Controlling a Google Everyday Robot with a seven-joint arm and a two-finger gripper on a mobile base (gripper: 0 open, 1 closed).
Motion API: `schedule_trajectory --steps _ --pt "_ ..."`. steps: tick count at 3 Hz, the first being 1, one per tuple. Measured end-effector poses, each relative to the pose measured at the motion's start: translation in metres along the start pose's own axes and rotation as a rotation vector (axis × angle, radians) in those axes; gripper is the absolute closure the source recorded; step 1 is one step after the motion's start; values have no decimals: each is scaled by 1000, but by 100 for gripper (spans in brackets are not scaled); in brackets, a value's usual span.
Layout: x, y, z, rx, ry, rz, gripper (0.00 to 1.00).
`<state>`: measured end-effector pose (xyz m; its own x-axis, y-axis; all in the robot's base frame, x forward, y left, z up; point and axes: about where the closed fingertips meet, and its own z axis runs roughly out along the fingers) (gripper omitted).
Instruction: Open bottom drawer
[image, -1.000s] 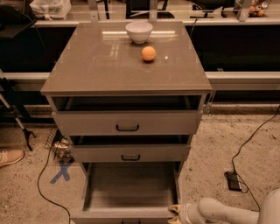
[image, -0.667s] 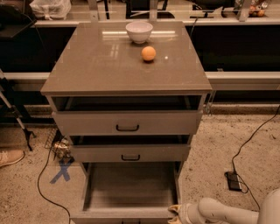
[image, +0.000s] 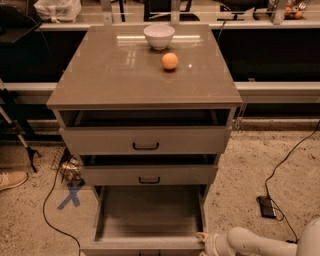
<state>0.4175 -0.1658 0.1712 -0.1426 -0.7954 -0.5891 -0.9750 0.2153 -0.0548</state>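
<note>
Bottom drawer (image: 149, 214) stands pulled out, lower centre, plain grey floor showing. Gripper (image: 202, 238) at its front right corner; it is spread wide open.

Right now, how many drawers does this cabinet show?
3. Top drawer, slightly open under the cabinet top; middle drawer, slightly open below it; bottom drawer, pulled far out, lowest. The gripper is at its front right corner. None appear hidden.

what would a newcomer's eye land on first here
The bottom drawer gapes far out of the grey cabinet, its plain interior showing, with the claw at its front right corner, low in the view. On top sit an orange and, behind it, a white bowl.
</note>
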Motion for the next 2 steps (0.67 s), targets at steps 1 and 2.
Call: schedule_trajectory --steps 1,2 --pt "1 -26 -45 53 -98 -1 0" --pt "7 -53 -109 128 -176 -7 0"
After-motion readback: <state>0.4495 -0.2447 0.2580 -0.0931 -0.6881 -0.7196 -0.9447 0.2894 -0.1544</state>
